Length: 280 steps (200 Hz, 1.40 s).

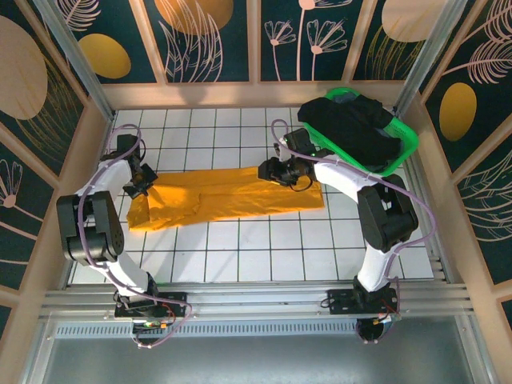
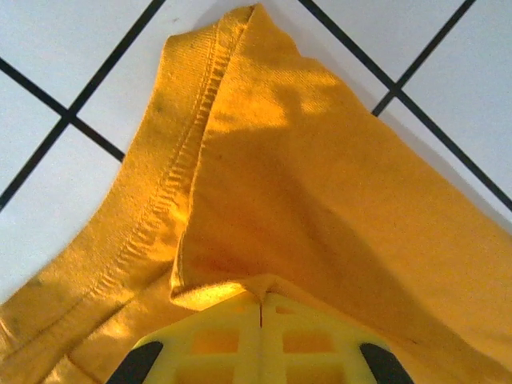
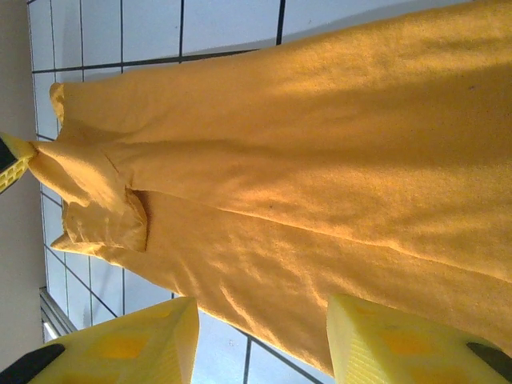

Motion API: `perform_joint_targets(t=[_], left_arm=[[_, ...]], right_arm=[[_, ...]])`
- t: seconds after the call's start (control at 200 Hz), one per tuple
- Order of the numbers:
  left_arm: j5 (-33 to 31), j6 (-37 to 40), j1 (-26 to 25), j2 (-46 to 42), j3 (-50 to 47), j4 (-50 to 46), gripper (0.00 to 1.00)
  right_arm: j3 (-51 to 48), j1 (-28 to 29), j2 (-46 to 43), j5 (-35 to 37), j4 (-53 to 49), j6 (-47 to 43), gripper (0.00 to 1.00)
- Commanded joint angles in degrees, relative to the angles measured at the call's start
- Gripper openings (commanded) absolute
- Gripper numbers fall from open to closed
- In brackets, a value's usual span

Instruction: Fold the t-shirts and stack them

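Robot test cell in a lab, white gridded table, walls of printed leaf-and-flower panels, aluminium rail carrying left arm base and right arm base.

The yellow shirt lies flat mid-frame on the desk; the black shirt heaps in the basket, upper right.

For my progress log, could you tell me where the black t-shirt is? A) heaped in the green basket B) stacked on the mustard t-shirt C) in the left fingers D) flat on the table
A: the black t-shirt lies heaped in the green basket at the far right, apart from the mustard t-shirt.
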Motion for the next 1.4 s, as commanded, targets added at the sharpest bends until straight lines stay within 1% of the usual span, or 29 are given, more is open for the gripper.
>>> perform_joint_targets(t=[0.0,0.055,0.1,0.25,0.33,0.39,0.43,0.49,0.53,0.566,0.621,0.686,0.776,0.836,0.951,1.211,1.301,1.396], left_arm=[[-3.59,3.90,0.14,3.99,2.18,1.33,0.04],[-4.49,4.30,0.14,5.54,2.39,2.05,0.06],[-5.02,4.68,0.14,6.76,2.29,2.91,0.10],[-7.11,4.77,0.02,9.51,3.64,2.92,0.32],[-10.32,3.48,-0.33,6.36,3.21,2.40,0.41],[-12.66,2.51,-1.77,1.29,1.91,2.61,0.45],[-13.01,1.80,-3.39,-3.37,0.71,3.04,0.46],[-10.19,0.84,-6.25,-7.93,-1.22,4.15,0.47],[-7.00,0.03,-8.17,-10.03,-2.52,4.88,0.46],[-2.44,-0.71,-9.61,-11.33,-4.39,6.55,0.46],[7.27,-2.47,-10.44,-11.95,-8.22,10.25,0.44],[14.66,-3.78,-11.53,-11.26,-12.40,12.47,0.41],[19.11,-2.97,-13.57,-11.05,-15.48,15.48,0.41],[21.89,-3.02,-14.03,-10.41,-16.86,17.22,0.41],[24.17,-3.03,-15.19,-8.70,-17.81,19.69,0.41],[25.06,-3.18,-17.24,-6.55,-19.01,20.60,0.41],[24.24,-2.71,-17.51,-6.09,-18.81,19.32,0.40],[21.93,-2.17,-17.53,-6.45,-18.52,18.05,0.41]], right_arm=[[-1.27,-0.34,-2.30,0.86,-0.96,-0.25,0.46],[-1.52,-0.34,-2.64,1.02,-1.04,-0.25,0.46],[-1.75,-0.43,-2.88,1.13,-1.13,-0.25,0.46],[-2.66,-0.46,-3.74,2.05,-1.05,-0.25,0.46],[-3.25,-0.55,-4.46,2.44,-0.96,-0.25,0.46],[-3.51,-0.65,-4.82,2.62,-0.95,-0.33,0.46],[-3.73,-0.69,-5.01,2.63,-0.88,-0.43,0.46],[-4.13,-0.69,-5.14,2.17,-0.50,-0.68,0.47],[-4.26,-0.69,-5.21,1.49,-0.12,-0.85,0.47],[-4.35,-0.68,-5.21,0.59,0.34,-1.02,0.48],[-4.23,-0.61,-5.15,-1.22,1.23,-1.21,0.48],[-4.04,-0.53,-5.02,-3.80,2.42,-1.70,0.49],[-2.94,-0.25,-4.67,-4.71,2.32,-2.36,0.50],[-2.44,-0.25,-4.35,-4.46,1.87,-2.45,0.50],[-2.33,-0.25,-4.11,-4.16,2.11,-2.04,0.50],[-2.42,-0.21,-3.70,-3.27,1.85,-1.60,0.51],[-2.44,-0.23,-3.68,-2.92,1.81,-1.42,0.51],[-2.28,-0.21,-3.54,-2.91,1.94,-1.31,0.51]])
